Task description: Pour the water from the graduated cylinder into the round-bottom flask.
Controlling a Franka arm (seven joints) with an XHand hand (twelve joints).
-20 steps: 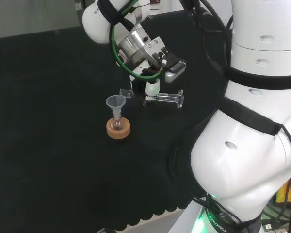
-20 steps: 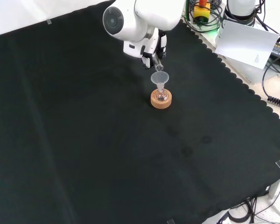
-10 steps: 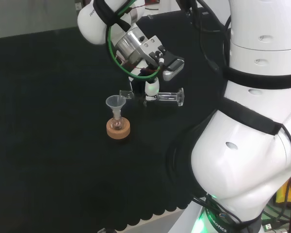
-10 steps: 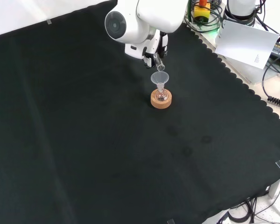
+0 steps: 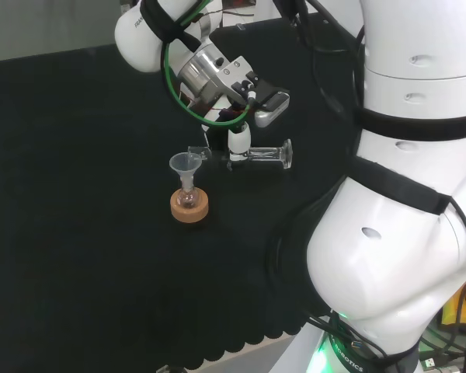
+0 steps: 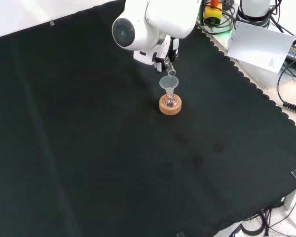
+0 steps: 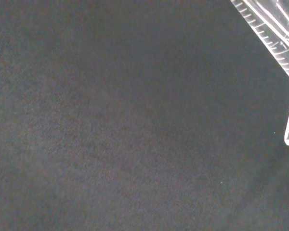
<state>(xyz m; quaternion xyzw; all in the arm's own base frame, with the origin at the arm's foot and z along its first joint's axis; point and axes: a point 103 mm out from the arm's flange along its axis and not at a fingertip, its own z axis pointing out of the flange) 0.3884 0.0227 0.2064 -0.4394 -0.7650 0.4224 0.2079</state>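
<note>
A small round-bottom flask (image 5: 188, 199) stands on a cork ring (image 5: 189, 207) with a clear funnel (image 5: 185, 165) in its neck. My hand (image 5: 238, 141) is shut on the clear graduated cylinder (image 5: 256, 154), which lies about level in the head view. Its mouth (image 5: 196, 152) points left, just above and right of the funnel's rim, and its foot (image 5: 286, 154) points right. From the front, the flask (image 6: 170, 100) and funnel (image 6: 168, 82) sit just below the hand (image 6: 163, 53), with the cylinder's mouth (image 6: 171, 72) over the funnel. The wrist camera catches the cylinder's marked wall (image 7: 272, 36).
Black cloth (image 6: 89, 148) covers the bench, with a scalloped edge (image 6: 246, 89) at the right in the front view. White paper (image 6: 259, 44) and cables (image 6: 293, 74) lie beyond that edge. The arm's big white links (image 5: 404, 194) stand at the head view's right.
The hand with the cylinder has shifted a little left and up in the head view, and the cylinder's mouth has come closer over the funnel. Flask and cork ring have not moved.
</note>
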